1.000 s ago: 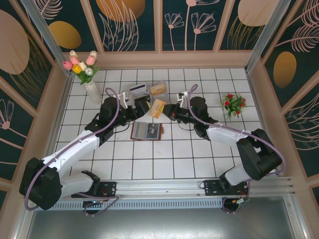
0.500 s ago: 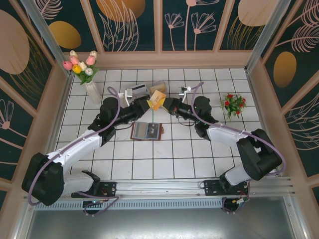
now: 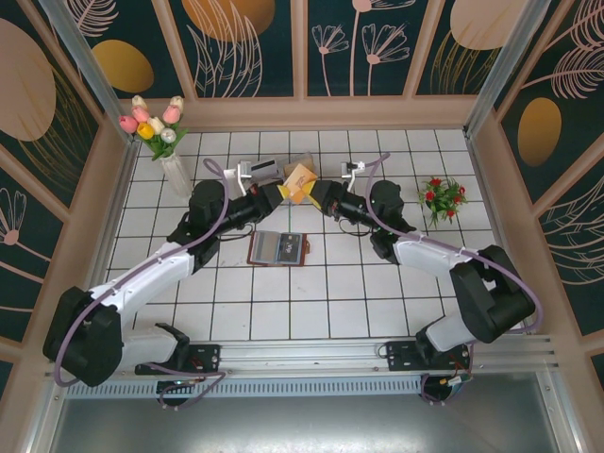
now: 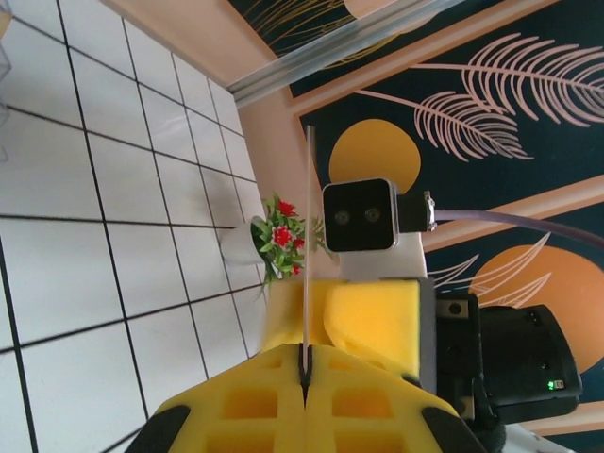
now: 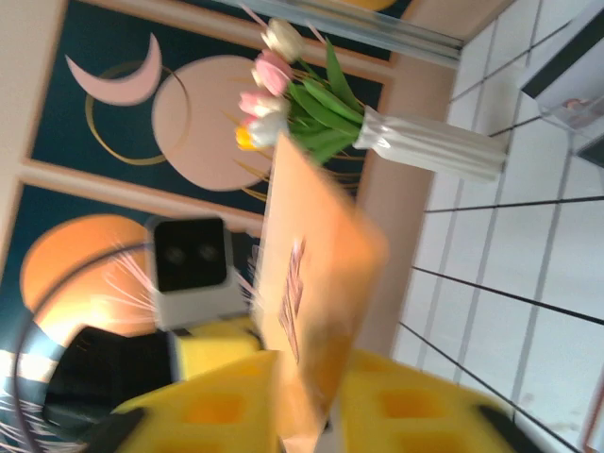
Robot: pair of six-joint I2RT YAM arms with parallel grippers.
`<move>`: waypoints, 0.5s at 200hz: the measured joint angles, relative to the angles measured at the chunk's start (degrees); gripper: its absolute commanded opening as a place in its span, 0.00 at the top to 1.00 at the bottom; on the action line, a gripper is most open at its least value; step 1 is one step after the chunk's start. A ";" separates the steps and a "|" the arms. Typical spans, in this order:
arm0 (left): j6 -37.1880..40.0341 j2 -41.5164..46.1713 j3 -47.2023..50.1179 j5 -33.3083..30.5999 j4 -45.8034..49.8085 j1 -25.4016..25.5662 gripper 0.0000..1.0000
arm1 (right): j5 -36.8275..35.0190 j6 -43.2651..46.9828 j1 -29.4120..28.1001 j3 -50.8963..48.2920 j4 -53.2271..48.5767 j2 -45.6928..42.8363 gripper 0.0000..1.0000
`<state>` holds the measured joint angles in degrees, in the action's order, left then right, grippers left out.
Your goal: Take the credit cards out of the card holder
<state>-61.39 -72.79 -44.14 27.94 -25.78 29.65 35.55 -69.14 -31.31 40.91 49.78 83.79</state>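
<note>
Now L jaws clamped and R jaws opening on one card (image 3: 300, 177), aloft; holder (image 3: 277, 248) open on desk (image 3: 330, 302).

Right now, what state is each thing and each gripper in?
card holder: lying open on the table.
credit card: held above the table, in the left gripper.
left gripper: shut on the credit card.
right gripper: opening, letting go of the credit card.

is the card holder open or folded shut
Open: the card holder lies spread flat, its blue-grey inside facing up.
</note>
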 measured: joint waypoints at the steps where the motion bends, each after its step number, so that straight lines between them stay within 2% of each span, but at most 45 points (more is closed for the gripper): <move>1: 0.11 -0.04 -0.11 0.00 0.09 0.00 1.00 | 0.02 0.33 -0.02 0.09 -0.39 -0.11 0.56; 21: 6.05 -1.05 -3.98 -1.42 3.85 0.00 1.00 | -0.11 3.65 0.61 1.05 -7.04 -1.77 0.33; 42: 14.05 -2.16 -8.98 -4.04 9.53 0.00 1.00 | -1.36 8.00 2.84 2.12 -14.56 -3.76 0.18; 73: 25.92 -4.87 -17.59 -8.20 17.64 0.00 1.00 | -4.46 13.03 7.28 2.27 -25.09 -5.99 0.09; 100: 36.17 -7.48 -21.97 -10.78 20.96 0.00 1.00 | -8.72 16.92 9.35 2.27 -32.30 -7.17 0.07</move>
<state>-25.21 -80.27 -66.11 17.17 -4.82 29.65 26.83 -52.23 -21.96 43.18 17.47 76.62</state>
